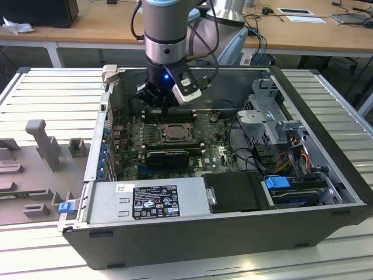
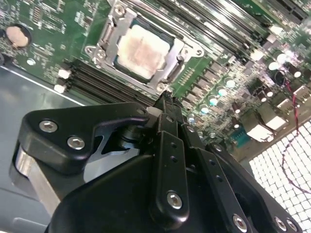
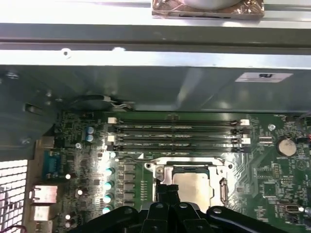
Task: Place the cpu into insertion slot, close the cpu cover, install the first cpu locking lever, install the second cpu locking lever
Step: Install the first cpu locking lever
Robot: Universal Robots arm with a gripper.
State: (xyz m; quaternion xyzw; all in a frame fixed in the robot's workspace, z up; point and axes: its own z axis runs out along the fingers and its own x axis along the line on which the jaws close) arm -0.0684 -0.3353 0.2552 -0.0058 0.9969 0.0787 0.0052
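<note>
The cpu [image 2: 141, 48] lies in the insertion slot [image 1: 162, 135] on the green board, its pale metal top facing up; it also shows in the first wrist view as the cpu [image 3: 194, 187]. The cpu cover [image 2: 108, 39] lies flat around it as a silvery frame, with the chip visible through its window. My gripper [image 2: 165, 99] hangs just above the socket's edge beside the memory slots, fingers pressed together and holding nothing. In the exterior view the gripper [image 1: 160, 107] sits inside the open computer case, over the board's far side.
Long black memory slots [image 3: 177, 133] run beside the socket. The grey case wall [image 3: 146, 82] rises close behind them. A power supply [image 1: 148, 201] lines the near side; a drive cage [image 1: 265, 111] and loose cables [image 1: 291, 151] stand at the exterior view's right.
</note>
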